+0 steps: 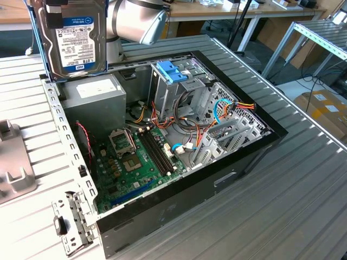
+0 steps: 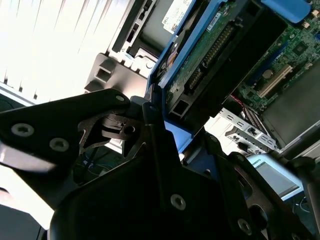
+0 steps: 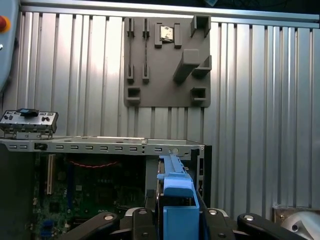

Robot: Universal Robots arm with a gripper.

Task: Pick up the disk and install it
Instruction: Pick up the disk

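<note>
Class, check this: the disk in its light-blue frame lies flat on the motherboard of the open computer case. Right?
No. In the exterior view the disk in its light-blue frame stands upright in the air above the open computer case, not on the motherboard; the first wrist view shows the gripper gripping it.

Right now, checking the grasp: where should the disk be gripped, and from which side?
At the top end of the disk, on its light-blue frame, from above, as the pincer does: it hangs upright and thin, so the jaws close across its two flat faces.
</note>
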